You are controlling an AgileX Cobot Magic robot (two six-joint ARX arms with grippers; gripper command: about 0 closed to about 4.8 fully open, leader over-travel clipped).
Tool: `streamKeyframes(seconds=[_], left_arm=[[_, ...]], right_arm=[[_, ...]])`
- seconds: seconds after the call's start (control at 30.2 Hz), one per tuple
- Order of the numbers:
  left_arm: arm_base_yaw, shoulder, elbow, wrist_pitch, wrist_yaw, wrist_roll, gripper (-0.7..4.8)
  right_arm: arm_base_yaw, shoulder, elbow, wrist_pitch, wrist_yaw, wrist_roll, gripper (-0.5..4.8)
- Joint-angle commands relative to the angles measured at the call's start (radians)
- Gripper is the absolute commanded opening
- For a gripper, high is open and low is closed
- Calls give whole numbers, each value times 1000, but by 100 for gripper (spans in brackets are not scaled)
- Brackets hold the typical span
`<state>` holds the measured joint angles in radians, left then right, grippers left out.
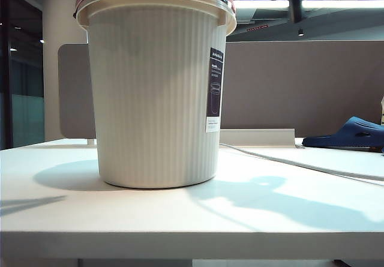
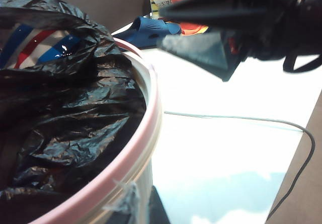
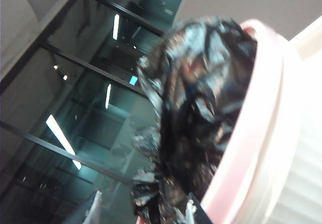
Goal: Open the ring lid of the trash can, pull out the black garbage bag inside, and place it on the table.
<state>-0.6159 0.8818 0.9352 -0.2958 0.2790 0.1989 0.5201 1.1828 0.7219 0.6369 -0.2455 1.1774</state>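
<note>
Though exterior hides black garbage bag [image 3: 201,108], right pincer [image 3: 143,209] straddles it spread; left pincer [image 2: 126,204] at ring lid [image 2: 146,128], unclear.

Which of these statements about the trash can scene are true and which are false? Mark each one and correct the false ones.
1. The ring lid sits on the rim of the trash can. True.
2. The black garbage bag lies on the table. False: it is inside the can, its edge bunched up at the rim.
3. A red slipper lies at the back of the table. False: the slipper is blue.
4. The right gripper is at the can's rim, its fingers apart on either side of the bag's bunched edge. True.
5. The left gripper grips the ring lid. False: it is beside the can, above the table, clear of the ring.
</note>
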Motion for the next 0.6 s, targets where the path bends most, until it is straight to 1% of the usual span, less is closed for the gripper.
streamKeyframes(seconds=[0.03, 0.23, 0.43, 0.6], left_arm=[[-1, -1, 4, 9, 1, 8, 30], [-1, -1, 4, -7, -7, 10, 28], [-1, -1, 4, -7, -6, 5, 27], [-1, -1, 4, -7, -6, 3, 27]], right_arm=[[-21, -35, 4, -19, -23, -8, 217], [-33, -77, 4, -129, -23, -23, 217], [-32, -77, 4, -170, -39, -21, 217], [-32, -77, 4, -174, -39, -21, 217]])
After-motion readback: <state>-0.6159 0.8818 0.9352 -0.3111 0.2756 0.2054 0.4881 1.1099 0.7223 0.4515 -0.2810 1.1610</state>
